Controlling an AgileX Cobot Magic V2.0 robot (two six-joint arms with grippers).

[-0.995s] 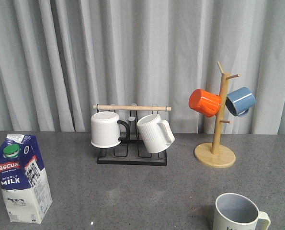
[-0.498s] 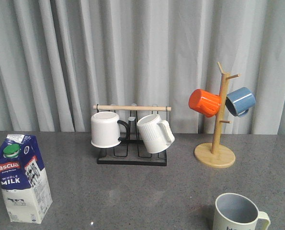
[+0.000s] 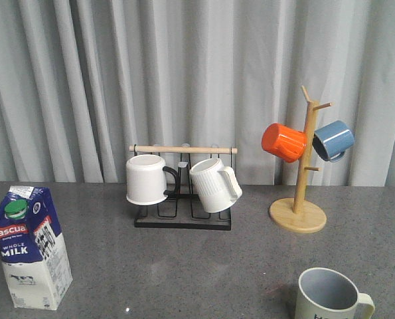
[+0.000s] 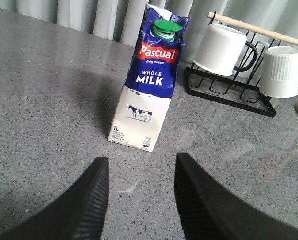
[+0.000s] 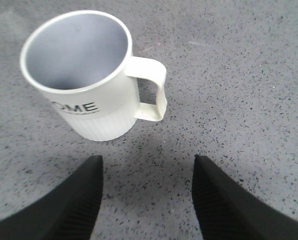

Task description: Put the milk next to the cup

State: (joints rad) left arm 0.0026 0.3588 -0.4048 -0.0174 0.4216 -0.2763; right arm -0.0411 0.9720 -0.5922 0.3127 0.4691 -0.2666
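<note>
Left tool (image 4: 138,192) partly open, facing the upright milk (image 4: 147,90) — best to straddle its lower body squarely before carrying it right to the cup (image 3: 330,296).

Black, ribbed pincer fingers (image 4: 91,200)

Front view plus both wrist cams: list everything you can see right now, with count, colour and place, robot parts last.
milk: 1, blue and white, green cap, table front left, upright
cup: 1, cream, grey-blue inside, table front right
black wire rack: 1, wooden bar on top, table centre back
white mugs: 2, one plain with black handle, one ribbed, on the rack
wooden mug tree: 1, table back right
orange mug: 1, on tree
blue mug: 1, on tree
left gripper: open, facing milk
right gripper: open, facing cup
</note>
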